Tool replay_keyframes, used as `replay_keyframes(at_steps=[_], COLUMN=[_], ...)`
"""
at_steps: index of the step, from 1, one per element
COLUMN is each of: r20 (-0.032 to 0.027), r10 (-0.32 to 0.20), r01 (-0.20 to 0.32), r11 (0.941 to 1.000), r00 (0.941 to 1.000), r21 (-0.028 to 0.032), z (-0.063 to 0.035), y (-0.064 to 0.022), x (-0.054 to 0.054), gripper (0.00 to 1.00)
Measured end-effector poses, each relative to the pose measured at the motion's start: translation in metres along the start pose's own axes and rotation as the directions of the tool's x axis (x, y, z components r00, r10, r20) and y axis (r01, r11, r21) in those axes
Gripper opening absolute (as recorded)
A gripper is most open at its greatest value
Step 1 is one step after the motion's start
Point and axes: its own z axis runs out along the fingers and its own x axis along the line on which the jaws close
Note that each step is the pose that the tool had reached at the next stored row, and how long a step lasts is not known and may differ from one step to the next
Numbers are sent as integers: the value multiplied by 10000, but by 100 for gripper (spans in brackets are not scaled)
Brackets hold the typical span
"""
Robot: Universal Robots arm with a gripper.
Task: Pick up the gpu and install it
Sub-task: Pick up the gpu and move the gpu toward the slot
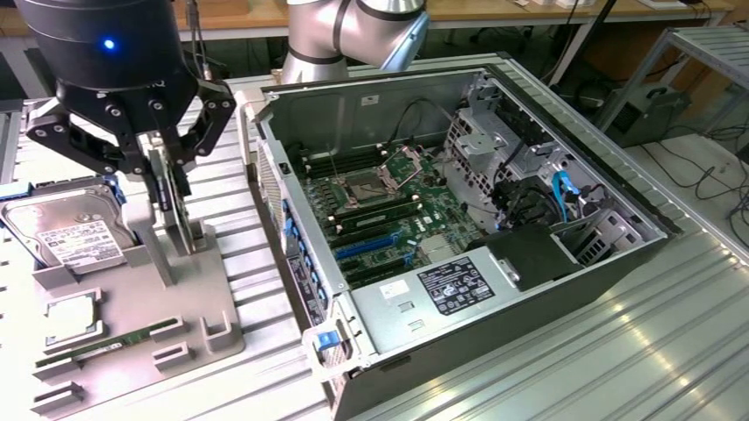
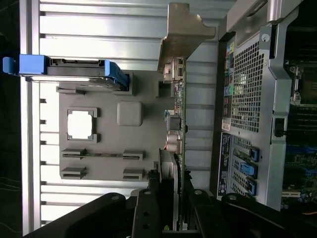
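The jaws are closed on the gpu (image 2: 179,124), one against each face, and its metal bracket (image 2: 184,34) at the far end is clear of them. The card stands on edge between them at the grey holder (image 1: 199,307), with both flat sides pinched. Whether it has left its slot I cannot tell. The open computer case (image 1: 387,96) sits just beside the jaws on the table (image 1: 655,333), its motherboard exposed.

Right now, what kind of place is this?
Probably a robotics lab or workshop: a robot arm stands at a metal table with an open computer case and a grey holder of computer parts.
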Motion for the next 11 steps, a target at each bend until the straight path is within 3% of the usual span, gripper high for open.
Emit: replay_keyframes(at_steps=[11], r20=[0], r10=[0], r01=[0], r11=[10000], r00=[10000], r21=[0], z=[-73], y=[0], x=[-1], gripper=[27])
